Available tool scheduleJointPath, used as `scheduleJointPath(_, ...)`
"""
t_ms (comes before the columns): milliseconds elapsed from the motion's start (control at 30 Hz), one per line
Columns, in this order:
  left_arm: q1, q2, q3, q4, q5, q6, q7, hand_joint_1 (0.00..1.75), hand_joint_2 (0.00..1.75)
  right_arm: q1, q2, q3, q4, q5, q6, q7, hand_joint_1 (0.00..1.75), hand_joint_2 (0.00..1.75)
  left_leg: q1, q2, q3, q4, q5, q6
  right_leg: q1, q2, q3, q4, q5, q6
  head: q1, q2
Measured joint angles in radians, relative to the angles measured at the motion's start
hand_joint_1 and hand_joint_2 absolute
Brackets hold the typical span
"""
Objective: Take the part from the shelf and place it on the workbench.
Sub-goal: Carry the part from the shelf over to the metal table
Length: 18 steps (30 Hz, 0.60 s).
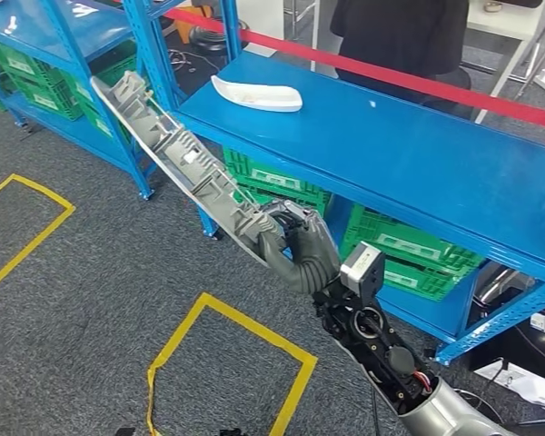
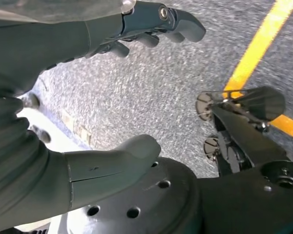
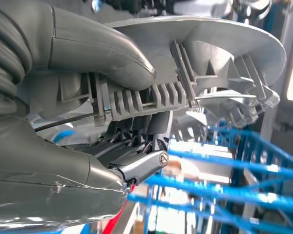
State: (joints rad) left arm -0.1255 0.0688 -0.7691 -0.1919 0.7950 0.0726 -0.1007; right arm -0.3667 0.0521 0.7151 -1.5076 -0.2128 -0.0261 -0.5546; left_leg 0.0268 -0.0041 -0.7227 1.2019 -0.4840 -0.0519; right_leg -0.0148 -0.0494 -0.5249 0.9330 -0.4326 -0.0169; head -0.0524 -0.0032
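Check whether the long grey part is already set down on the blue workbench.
Not yet: the right hand holds the long grey part tilted in the air beside the blue workbench.

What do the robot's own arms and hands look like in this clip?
The right arm has a silver shell near the body, then open black joint parts with a red wire and a small silver box at the wrist. The right hand has a grey ribbed cover and darker fingers. The left hand has a thick grey thumb and dark fingers.

1. The floor [image 1: 84, 300] is grey carpet with yellow tape squares [image 1: 229, 363].
2. Blue metal shelves [image 1: 393, 154] hold green crates [image 1: 407, 254] (on the lower level).
3. A red barrier tape [image 1: 421, 82] runs behind, with a person in dark clothing [image 1: 400, 32] beyond it.
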Motion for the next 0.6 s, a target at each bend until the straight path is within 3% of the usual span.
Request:
scheduleJointPath(67,-0.002,0.002,0.0,0.0,0.0,0.0,0.0,0.0,1.75,0.0,0.0,0.0,0.0,0.0,0.004,-0.001,1.75,1.75,0.0,0.035,0.076,-0.146,0.064,-0.003,0.001,-0.021,0.002,0.007,-0.009,0.01,-0.001,0.0)
scheduleJointPath(133,-0.007,0.003,0.0,0.0,0.0,0.0,0.0,0.0,1.75,0.0,0.0,0.0,-0.002,-0.002,0.006,-0.003,1.75,1.75,-0.003,0.061,0.123,-0.242,0.094,0.007,0.007,-0.039,0.003,0.015,-0.019,0.022,0.0,0.0)
scheduleJointPath(167,-0.009,0.003,0.0,0.0,0.0,0.0,0.0,0.0,1.75,-0.001,0.0,0.0,-0.004,-0.003,0.008,-0.004,1.75,1.75,-0.006,0.06,0.126,-0.251,0.092,0.014,0.01,-0.048,0.004,0.016,-0.023,0.028,0.001,0.0)
scheduleJointPath(233,-0.008,0.005,0.0,0.0,0.0,0.0,0.0,0.0,1.75,-0.001,-0.001,0.0,-0.006,-0.004,0.013,-0.006,1.75,1.75,-0.007,0.036,0.123,-0.25,0.092,0.03,0.008,-0.057,0.01,0.017,-0.03,0.039,0.004,0.0)
scheduleJointPath(300,-0.008,0.005,-0.001,0.0,0.0,0.0,0.0,0.0,1.75,-0.001,-0.001,0.001,-0.007,-0.005,0.018,-0.008,1.75,1.75,-0.005,0.016,0.125,-0.253,0.094,0.043,0.002,-0.023,-0.003,0.06,-0.063,0.047,0.005,0.0)
scheduleJointPath(367,-0.011,0.005,-0.001,0.0,0.0,0.0,0.0,0.0,1.75,0.0,-0.001,0.002,-0.009,-0.005,0.023,-0.009,1.75,1.75,-0.005,-0.004,0.126,-0.254,0.095,0.052,0.0,0.026,-0.059,0.187,-0.132,0.049,0.006,0.0)
scheduleJointPath(433,-0.012,0.005,-0.001,0.0,0.0,0.001,0.0,0.0,1.75,0.001,-0.001,0.003,-0.009,-0.005,0.027,-0.011,1.75,1.75,-0.008,-0.029,0.126,-0.253,0.095,0.055,0.001,0.043,-0.123,0.317,-0.178,0.047,0.007,0.0)
scheduleJointPath(467,-0.012,0.005,-0.001,0.0,0.0,0.001,0.0,0.0,1.75,0.002,-0.001,0.003,-0.008,-0.006,0.03,-0.011,1.75,1.75,-0.01,-0.043,0.126,-0.253,0.095,0.056,0.002,0.046,-0.136,0.336,-0.173,0.045,0.007,0.0)
scheduleJointPath(500,-0.012,0.006,-0.001,0.0,0.0,0.001,0.001,0.0,1.75,0.002,-0.001,0.004,-0.008,-0.007,0.032,-0.011,1.75,1.75,-0.01,-0.058,0.127,-0.252,0.095,0.056,0.002,0.048,-0.129,0.312,-0.148,0.041,0.007,0.0)
scheduleJointPath(533,-0.012,0.006,-0.001,0.0,0.0,0.001,0.001,0.0,1.75,0.002,-0.001,0.004,-0.008,-0.008,0.034,-0.011,1.75,1.75,-0.011,-0.073,0.128,-0.251,0.095,0.056,0.003,0.058,-0.104,0.253,-0.108,0.036,0.007,0.0)
scheduleJointPath(600,-0.014,0.005,-0.001,0.0,0.0,0.001,0.002,0.0,1.75,0.001,-0.001,0.004,-0.009,-0.009,0.035,-0.011,1.75,1.75,-0.01,-0.1,0.124,-0.248,0.096,0.053,0.001,0.113,-0.046,0.108,-0.039,0.023,0.007,0.0)
